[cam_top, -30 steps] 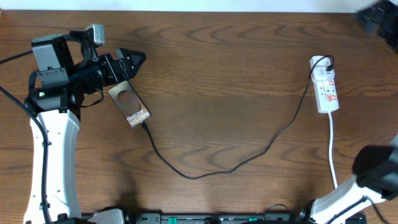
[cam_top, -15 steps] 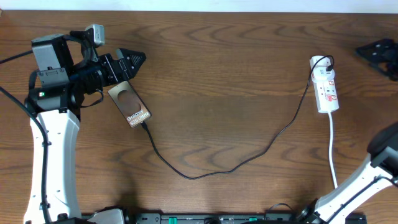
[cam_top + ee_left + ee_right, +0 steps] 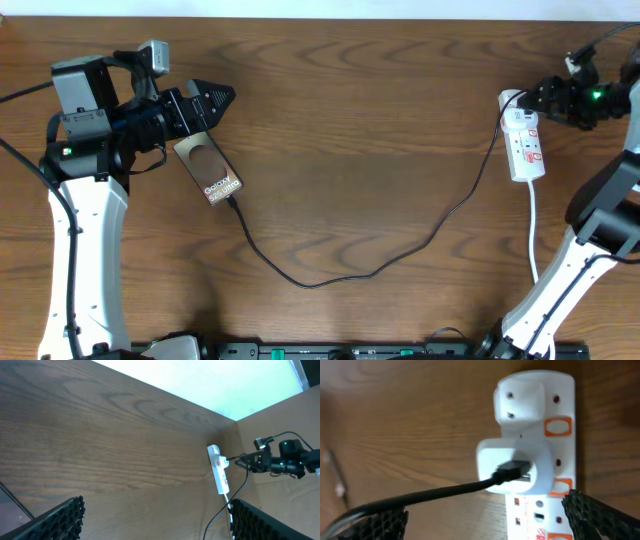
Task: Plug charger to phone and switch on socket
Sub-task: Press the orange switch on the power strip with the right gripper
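Observation:
The phone [image 3: 208, 165] lies flat at the left, with white lettering on its dark back. The charger [image 3: 330, 281] is a thin black cable that runs from the phone's lower end, where its tip touches the phone, across the table to the socket [image 3: 526, 143]. My left gripper [image 3: 210, 107] is open high above the table near the phone's upper end and holds nothing. My right gripper [image 3: 543, 97] is open at the socket's far end. In the right wrist view the socket [image 3: 540, 390] carries a white adapter [image 3: 517, 460] with the black cable plugged in, between my open fingers [image 3: 485, 525].
The socket's white cord [image 3: 535, 240] runs down toward the front edge. The left wrist view shows the socket [image 3: 219, 467] far off with the right arm [image 3: 280, 457] beside it, and its own open fingers [image 3: 157, 525] at the bottom.
My right arm has swung in from the far right edge to the socket's far end. The left arm, phone and cable have not moved.

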You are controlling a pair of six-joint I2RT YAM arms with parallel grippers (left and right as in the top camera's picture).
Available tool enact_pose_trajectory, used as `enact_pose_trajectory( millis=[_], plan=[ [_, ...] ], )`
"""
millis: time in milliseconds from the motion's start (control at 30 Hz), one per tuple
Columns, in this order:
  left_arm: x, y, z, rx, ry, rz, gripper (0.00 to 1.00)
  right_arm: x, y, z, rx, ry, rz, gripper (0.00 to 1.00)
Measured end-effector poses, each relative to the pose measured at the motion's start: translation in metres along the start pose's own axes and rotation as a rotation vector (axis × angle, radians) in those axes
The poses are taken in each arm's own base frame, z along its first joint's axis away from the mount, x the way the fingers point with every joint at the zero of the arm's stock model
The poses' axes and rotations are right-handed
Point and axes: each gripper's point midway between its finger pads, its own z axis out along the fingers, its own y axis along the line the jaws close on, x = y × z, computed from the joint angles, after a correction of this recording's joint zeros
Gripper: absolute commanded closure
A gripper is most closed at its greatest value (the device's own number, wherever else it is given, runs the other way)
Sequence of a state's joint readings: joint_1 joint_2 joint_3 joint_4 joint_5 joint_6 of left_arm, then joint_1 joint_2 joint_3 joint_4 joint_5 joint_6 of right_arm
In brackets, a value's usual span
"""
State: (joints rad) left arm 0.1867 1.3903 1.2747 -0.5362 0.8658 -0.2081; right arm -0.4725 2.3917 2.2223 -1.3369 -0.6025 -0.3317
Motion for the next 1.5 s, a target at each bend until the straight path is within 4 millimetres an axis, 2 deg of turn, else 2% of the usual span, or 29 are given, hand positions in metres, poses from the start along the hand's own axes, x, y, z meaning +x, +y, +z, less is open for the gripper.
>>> enact_pose_trajectory(
  millis=[367, 700, 1500],
  plan=[
    [0.0, 0.0, 0.0, 0.0, 0.0, 0.0, 0.09, 0.01, -0.008, 0.018, 0.095, 0.075, 0.04, 0.01],
    [0.0, 0.0, 0.0, 0.0, 0.0, 0.0, 0.09, 0.024, -0.02, 0.038, 0.102, 0.108, 0.078, 0.01],
    [0.0, 0.0, 0.0, 0.0, 0.0, 0.0, 0.09, 0.018, -0.01, 0.04, 0.03, 0.078, 0.056, 0.01]
  ],
)
